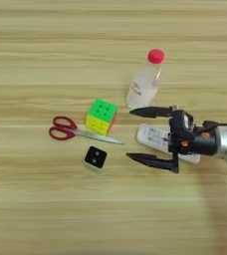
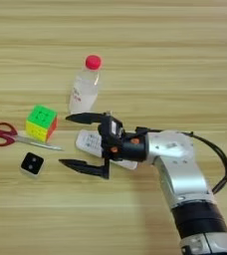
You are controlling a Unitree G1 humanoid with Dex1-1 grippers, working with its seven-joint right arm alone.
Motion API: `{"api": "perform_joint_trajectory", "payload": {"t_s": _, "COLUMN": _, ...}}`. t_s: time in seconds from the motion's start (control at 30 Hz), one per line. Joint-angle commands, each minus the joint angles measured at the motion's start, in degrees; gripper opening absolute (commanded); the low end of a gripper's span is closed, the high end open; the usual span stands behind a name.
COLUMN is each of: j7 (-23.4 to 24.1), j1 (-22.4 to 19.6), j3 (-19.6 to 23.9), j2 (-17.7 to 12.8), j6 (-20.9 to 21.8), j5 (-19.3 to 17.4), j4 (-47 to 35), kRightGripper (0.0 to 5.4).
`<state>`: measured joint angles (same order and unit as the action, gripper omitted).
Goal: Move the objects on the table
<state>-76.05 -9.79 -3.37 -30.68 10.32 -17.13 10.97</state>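
Observation:
My right gripper (image 1: 129, 134) stands open, its two black fingers spread wide on either side of the white remote (image 1: 153, 137), which lies flat on the table (image 1: 36, 199) partly under the gripper's body. The upper finger points toward the base of the clear red-capped bottle (image 1: 145, 82), which stands upright just behind it. Left of the fingers sits the colourful puzzle cube (image 1: 101, 117). The small black square device (image 1: 95, 158) rests below the cube. Red-handled scissors (image 1: 65, 129) lie furthest left, blades pointing right.
The silver forearm (image 2: 180, 169) comes in from the lower right, with a black cable (image 2: 220, 159) looping beside it. Bare wood stretches along the back, the left side and the front of the table.

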Motion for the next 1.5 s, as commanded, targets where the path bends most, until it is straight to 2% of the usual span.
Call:
{"api": "perform_joint_trajectory", "payload": {"t_s": 0.03, "j7": 4.6, "j1": -2.6, "j3": -0.51, "j2": 0.67, "j6": -0.79, "j5": 1.16, "j4": -4.2, "kRightGripper": 5.39}}
{"api": "perform_joint_trajectory", "payload": {"t_s": 0.23, "j7": 7.48, "j1": -1.52, "j3": -2.74, "j2": 2.53, "j6": -1.08, "j5": 3.56, "j4": -6.41, "kRightGripper": 5.39}}
{"api": "perform_joint_trajectory", "payload": {"t_s": 0.8, "j7": 7.57, "j1": 0.68, "j3": -8.91, "j2": 3.06, "j6": -0.69, "j5": 8.51, "j4": -6.09, "kRightGripper": 5.39}}
{"api": "perform_joint_trajectory", "payload": {"t_s": 1.07, "j7": 9.35, "j1": -0.6, "j3": -11.17, "j2": 3.92, "j6": -2.97, "j5": 11.49, "j4": -5.29, "kRightGripper": 5.39}}
{"api": "perform_joint_trajectory", "payload": {"t_s": 1.33, "j7": 12.3, "j1": -3.73, "j3": -12.97, "j2": 6.28, "j6": -4.34, "j5": 14.96, "j4": -0.83, "kRightGripper": 5.39}}
{"api": "perform_joint_trajectory", "payload": {"t_s": 1.47, "j7": 12.72, "j1": -4.24, "j3": -13.22, "j2": 6.78, "j6": -4.98, "j5": 15.29, "j4": 0.44, "kRightGripper": 5.39}}
{"api": "perform_joint_trajectory", "payload": {"t_s": 1.5, "j7": 12.8, "j1": -4.38, "j3": -13.27, "j2": 6.84, "j6": -5.08, "j5": 15.41, "j4": 0.75, "kRightGripper": 5.23}}
